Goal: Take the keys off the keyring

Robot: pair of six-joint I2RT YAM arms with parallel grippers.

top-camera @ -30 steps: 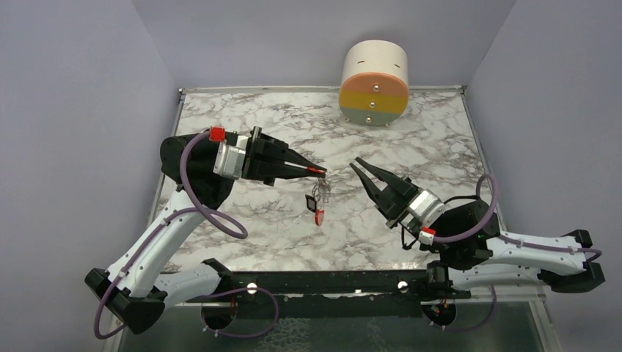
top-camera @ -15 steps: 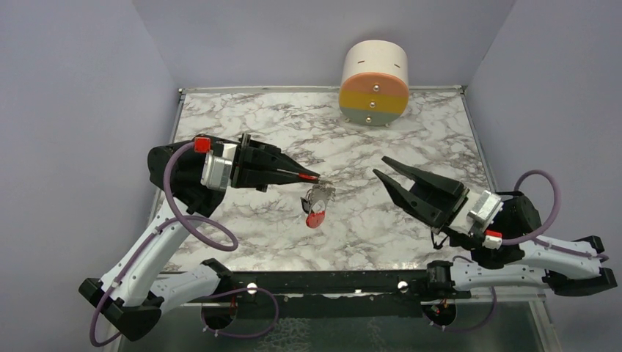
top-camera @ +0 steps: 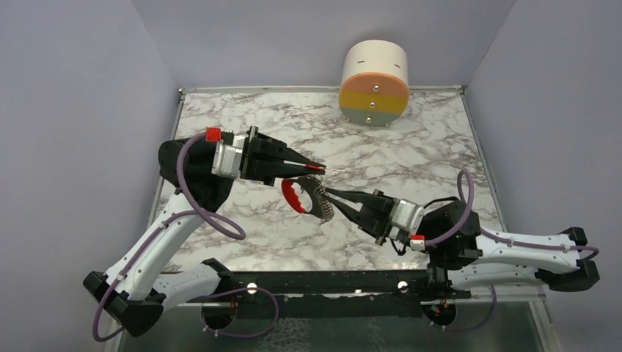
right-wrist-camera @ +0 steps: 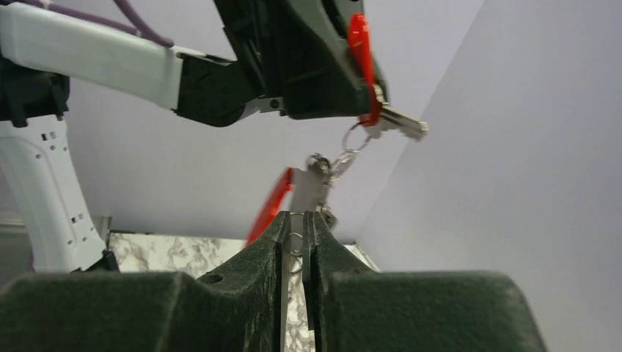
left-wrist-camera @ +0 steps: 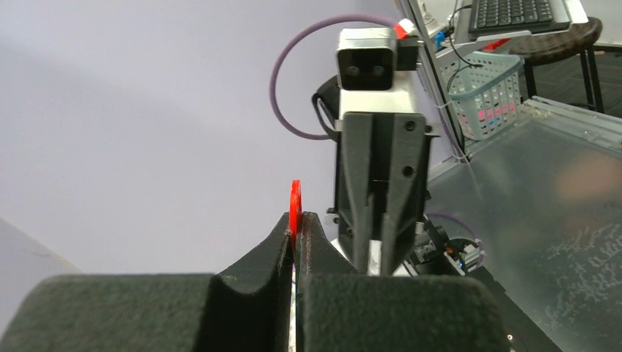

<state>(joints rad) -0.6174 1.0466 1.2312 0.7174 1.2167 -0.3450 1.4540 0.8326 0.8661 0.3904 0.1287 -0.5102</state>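
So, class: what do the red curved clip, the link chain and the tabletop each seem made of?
Red curved clip: probably plastic, even solid red. Link chain: metal, silvery with glints. Tabletop: marble look, grey veins on white; possibly only printed laminate.

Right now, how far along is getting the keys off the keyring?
Done: nothing; the red-headed key is linked to the keyring. In hand: left gripper fingers pinch that key's head, right gripper fingers only touch the chain, red clip dangling. Left: work the key off the ring; other keys aren't distinguishable.
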